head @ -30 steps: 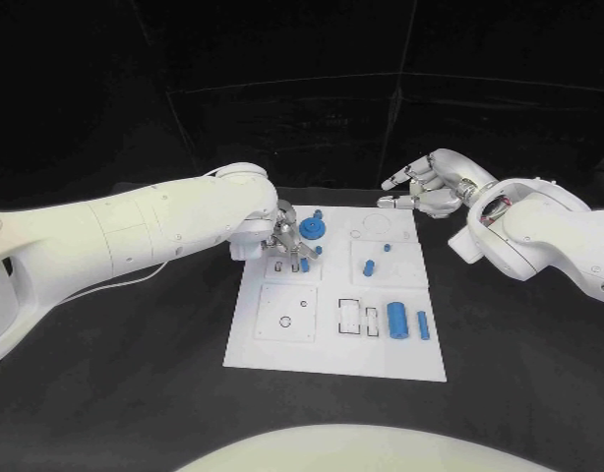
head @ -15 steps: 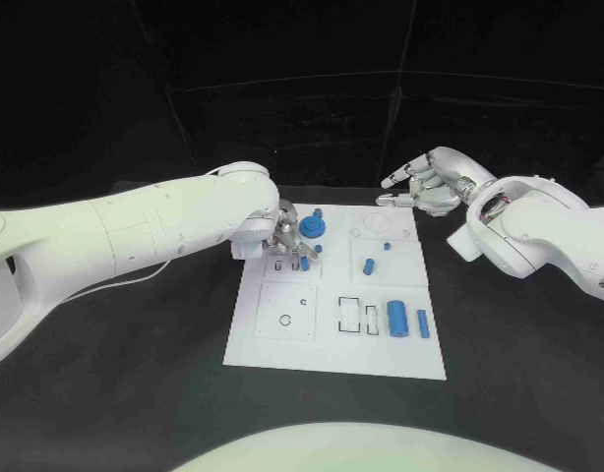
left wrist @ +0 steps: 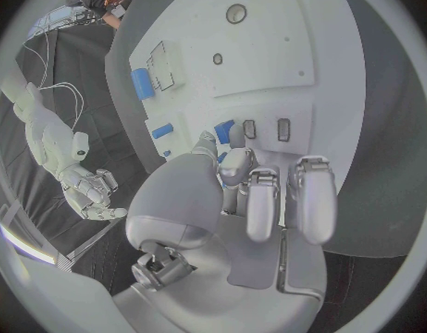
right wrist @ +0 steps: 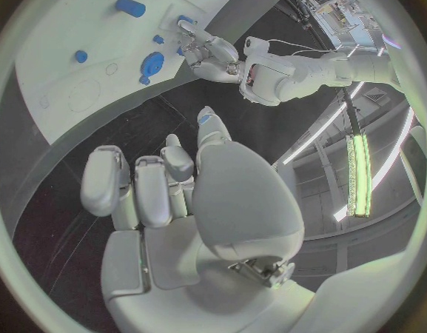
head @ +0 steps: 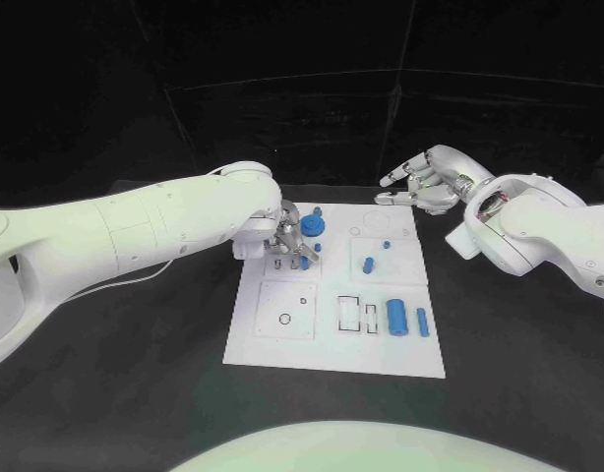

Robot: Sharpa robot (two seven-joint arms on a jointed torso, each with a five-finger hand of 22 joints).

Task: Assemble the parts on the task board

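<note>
Catalogue from my remote station, left to right.

Surface: black table (head: pixel 132 344), matte, under dark room walls with pale seam lines.

Left hand (head: pixel 285 239): I see it low over the far left part of the task board (head: pixel 337 349). In the left wrist view its fingers (left wrist: pixel 310 200) are bent down toward the board, with a small blue part (left wrist: pixel 223 131) at the fingertips; I cannot tell whether that part is pinched or merely touched.

Task board: white plate in the middle of the table, with outlined recesses. Near-left square carries a small ring mark (head: pixel 285 319).

Parts on board: a round blue gear-like piece (head: pixel 314 229) at the far left, just beside the left hand; a short blue peg (head: pixel 368 265) mid-board; a small blue knob (head: pixel 386 243) beyond it; a thick blue cylinder (head: pixel 397 319) and a thin blue pin (head: pixel 421 322) side by side at the near right.

Right hand (head: pixel 424 185): raised off the board's far right corner, fingers spread and loosely curled, holding nothing.
</note>
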